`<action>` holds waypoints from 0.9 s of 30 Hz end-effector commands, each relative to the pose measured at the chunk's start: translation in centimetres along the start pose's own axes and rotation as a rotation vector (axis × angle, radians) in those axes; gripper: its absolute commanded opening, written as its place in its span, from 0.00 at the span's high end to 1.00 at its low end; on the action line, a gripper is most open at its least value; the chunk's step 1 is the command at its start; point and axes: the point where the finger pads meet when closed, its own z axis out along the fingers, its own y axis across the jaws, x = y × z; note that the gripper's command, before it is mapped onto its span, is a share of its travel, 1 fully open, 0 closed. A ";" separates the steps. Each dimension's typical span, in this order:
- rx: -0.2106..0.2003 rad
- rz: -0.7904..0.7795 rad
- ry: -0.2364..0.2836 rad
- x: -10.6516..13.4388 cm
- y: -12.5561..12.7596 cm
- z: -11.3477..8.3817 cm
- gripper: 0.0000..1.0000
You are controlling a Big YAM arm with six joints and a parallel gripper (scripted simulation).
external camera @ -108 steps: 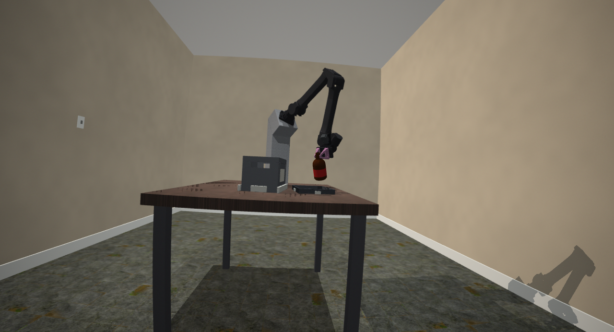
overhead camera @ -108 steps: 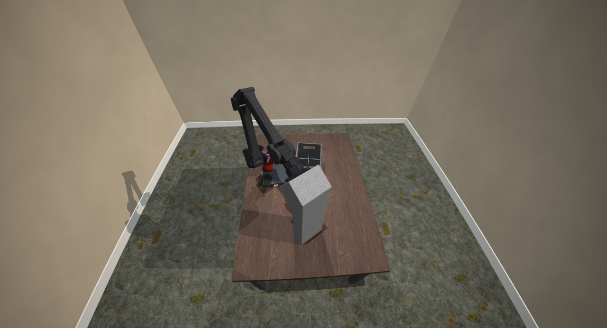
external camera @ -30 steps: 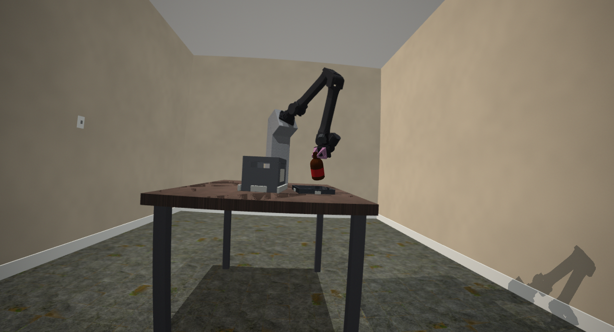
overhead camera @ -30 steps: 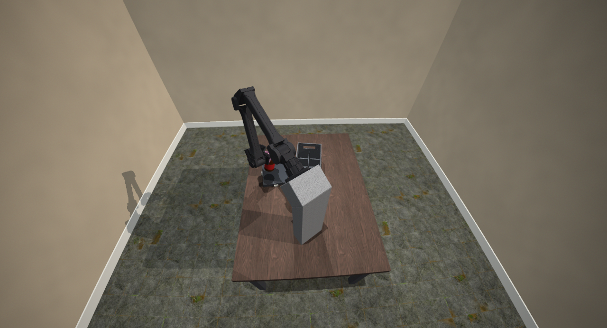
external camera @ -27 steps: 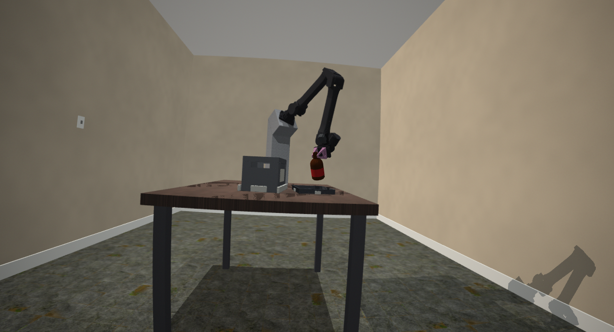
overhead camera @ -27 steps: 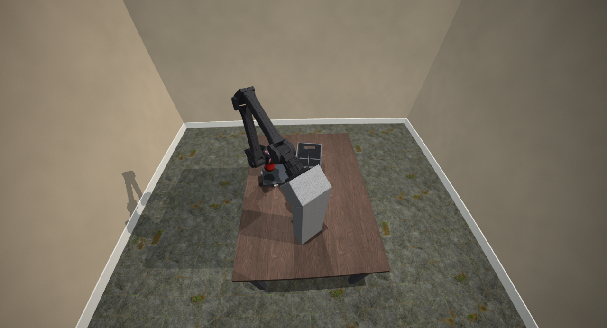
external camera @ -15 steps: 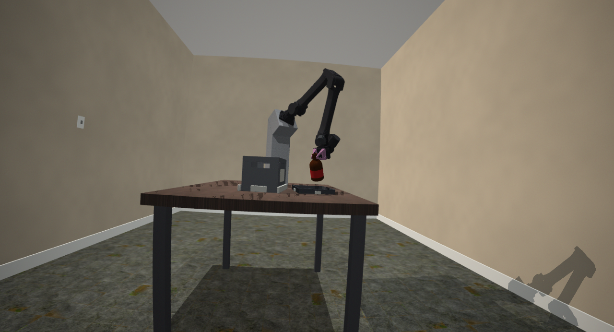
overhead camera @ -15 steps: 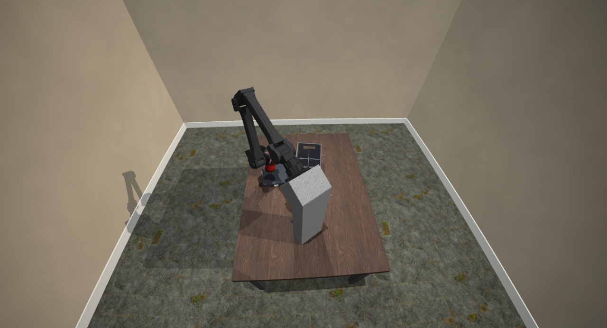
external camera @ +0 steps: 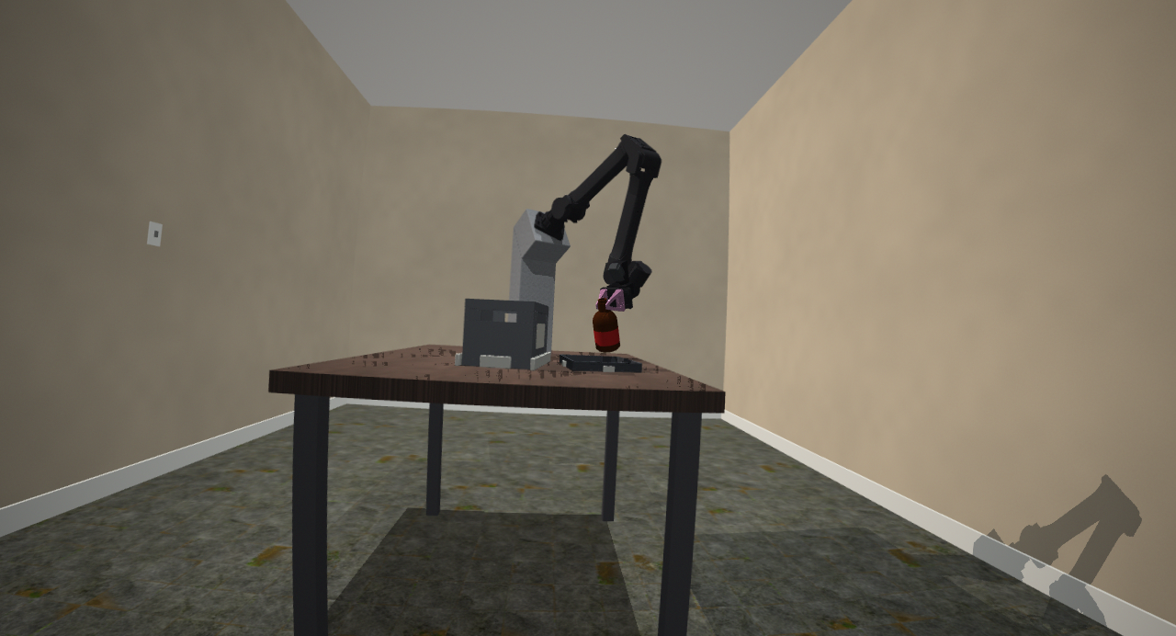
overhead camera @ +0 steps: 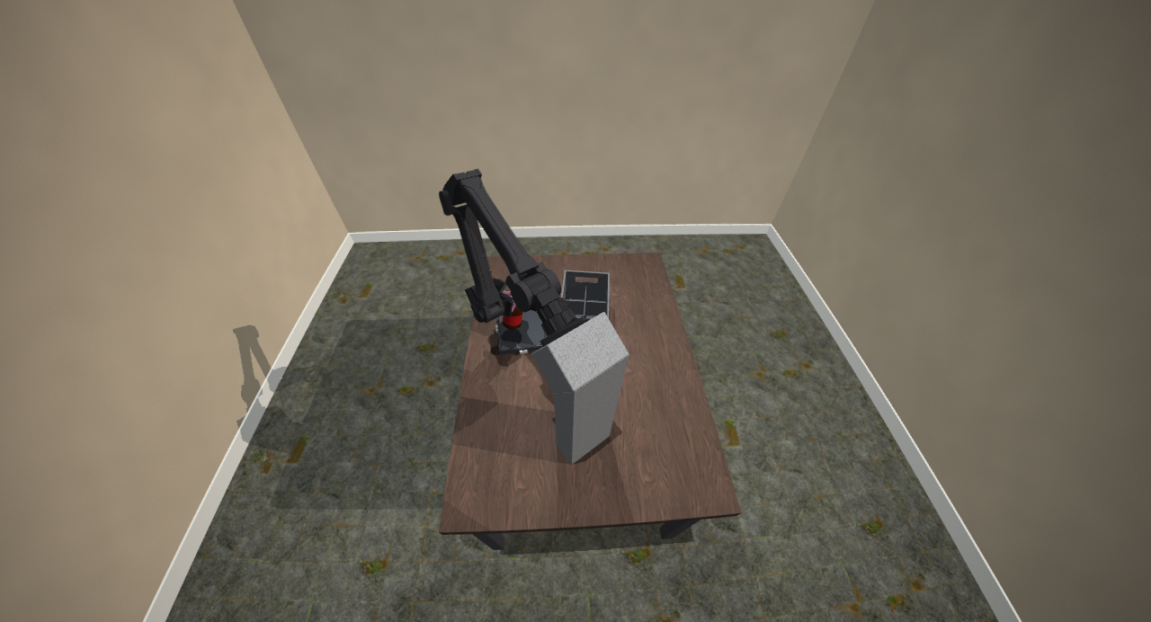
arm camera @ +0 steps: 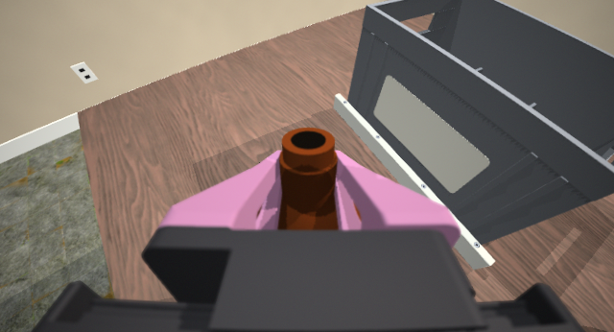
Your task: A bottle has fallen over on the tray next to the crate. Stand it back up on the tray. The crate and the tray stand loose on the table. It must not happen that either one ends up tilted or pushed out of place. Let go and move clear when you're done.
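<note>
Beige walls surround the brown wooden table (overhead camera: 659, 457) (external camera: 493, 394) (arm camera: 158, 126). Above the low black tray (overhead camera: 514, 341) (external camera: 580, 368), the brown, red-banded bottle (overhead camera: 513, 319) (external camera: 605, 329) (arm camera: 308, 188) hangs nearly upright, its neck grasped by the pink-fingered claw (external camera: 606, 301) (arm camera: 308, 159). Beside the tray, the dark grey crate (overhead camera: 566, 288) (external camera: 493, 336) (arm camera: 508, 145) stands level.

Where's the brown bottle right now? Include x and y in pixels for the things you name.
Exterior view, right of the dark grey slotted crate (overhead camera: 585, 277) (external camera: 495, 332) (arm camera: 417, 130): the brown glass-like bottle with red label (overhead camera: 512, 319) (external camera: 605, 332) (arm camera: 308, 178) hangs nearly upright from the end effector (external camera: 605, 300) (arm camera: 308, 159), just above the shallow black tray (overhead camera: 519, 341) (external camera: 600, 364).
</note>
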 end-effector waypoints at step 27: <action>0.004 0.036 -0.019 2.3 0.0 1.6 1.00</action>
